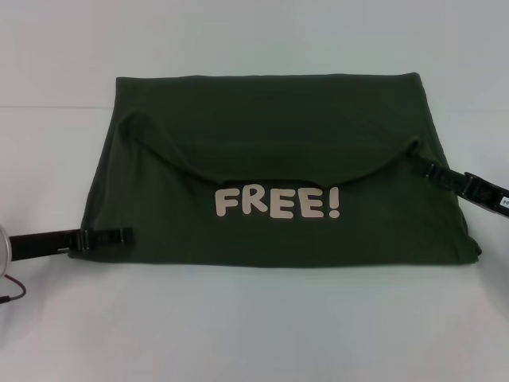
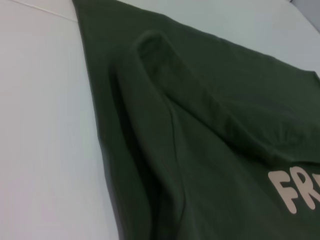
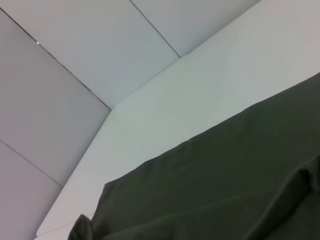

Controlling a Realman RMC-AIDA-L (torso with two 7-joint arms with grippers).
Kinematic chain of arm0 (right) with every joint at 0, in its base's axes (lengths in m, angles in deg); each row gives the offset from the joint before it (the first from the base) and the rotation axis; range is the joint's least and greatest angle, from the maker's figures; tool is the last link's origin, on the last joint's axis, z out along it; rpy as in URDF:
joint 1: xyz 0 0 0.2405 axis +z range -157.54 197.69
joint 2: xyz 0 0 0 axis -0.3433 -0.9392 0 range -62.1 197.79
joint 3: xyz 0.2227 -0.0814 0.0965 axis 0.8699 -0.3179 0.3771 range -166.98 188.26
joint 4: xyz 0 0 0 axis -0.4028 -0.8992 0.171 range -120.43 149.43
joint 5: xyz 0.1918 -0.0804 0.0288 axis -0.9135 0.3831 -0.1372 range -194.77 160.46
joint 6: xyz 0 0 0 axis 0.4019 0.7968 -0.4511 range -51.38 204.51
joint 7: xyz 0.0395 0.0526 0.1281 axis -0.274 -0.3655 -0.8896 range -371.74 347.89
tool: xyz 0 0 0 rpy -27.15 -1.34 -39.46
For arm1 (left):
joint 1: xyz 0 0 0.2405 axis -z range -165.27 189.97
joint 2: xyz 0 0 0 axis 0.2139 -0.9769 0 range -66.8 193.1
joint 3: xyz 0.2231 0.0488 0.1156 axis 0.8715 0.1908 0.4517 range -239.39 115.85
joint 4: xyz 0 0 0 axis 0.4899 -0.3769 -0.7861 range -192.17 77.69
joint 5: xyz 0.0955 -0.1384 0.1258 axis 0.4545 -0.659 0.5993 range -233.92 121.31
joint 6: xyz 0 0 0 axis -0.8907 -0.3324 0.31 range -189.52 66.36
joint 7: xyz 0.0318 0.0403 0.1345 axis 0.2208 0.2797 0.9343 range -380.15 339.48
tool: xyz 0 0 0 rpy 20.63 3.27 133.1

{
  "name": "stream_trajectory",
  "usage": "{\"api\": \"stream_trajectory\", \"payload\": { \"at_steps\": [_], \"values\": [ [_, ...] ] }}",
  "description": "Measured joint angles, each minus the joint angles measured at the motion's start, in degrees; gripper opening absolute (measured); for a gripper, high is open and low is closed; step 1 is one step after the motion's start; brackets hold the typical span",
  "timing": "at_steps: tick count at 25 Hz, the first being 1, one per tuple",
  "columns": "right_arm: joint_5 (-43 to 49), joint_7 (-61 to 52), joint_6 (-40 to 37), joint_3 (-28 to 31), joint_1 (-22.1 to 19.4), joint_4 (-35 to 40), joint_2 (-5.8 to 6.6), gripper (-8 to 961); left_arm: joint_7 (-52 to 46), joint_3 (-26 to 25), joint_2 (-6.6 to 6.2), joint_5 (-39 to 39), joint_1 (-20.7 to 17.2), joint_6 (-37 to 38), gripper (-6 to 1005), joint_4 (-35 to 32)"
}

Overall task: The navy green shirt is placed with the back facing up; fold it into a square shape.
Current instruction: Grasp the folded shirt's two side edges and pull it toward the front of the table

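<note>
- The navy green shirt [image 1: 278, 143] is soft, limp cloth and would sag if lifted; I'd pinch doubled edges.
- My left gripper [image 1: 119, 235] sits at its near-left edge; I cannot tell its grip.
- My right gripper [image 1: 421, 165] is open at the right fold.

text: "FREE!" | colour: cream block capitals | on: the navy green shirt [image 1: 278, 119], front panel below the folded-over edge (head view shows the whole word) | left wrist view: only "FR" of it shows, at the frame edge | other readable text: none
</note>
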Motion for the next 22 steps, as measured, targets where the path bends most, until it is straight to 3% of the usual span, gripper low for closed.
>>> {"api": "stream_trajectory", "payload": {
  "at_steps": [13, 22],
  "values": [
    [0.1, 0.1, -0.5, 0.0, 0.0, 0.0, -0.03, 929, -1.8, 0.3, 0.05, 2.2, 0.3, -0.8, 775, -0.4],
    [0.3, 0.2, -0.6, 0.0, -0.1, 0.0, -0.12, 927, -1.7, 0.3, 0.05, 2.2, 0.3, -0.7, 370, -0.5]
  ]
}}
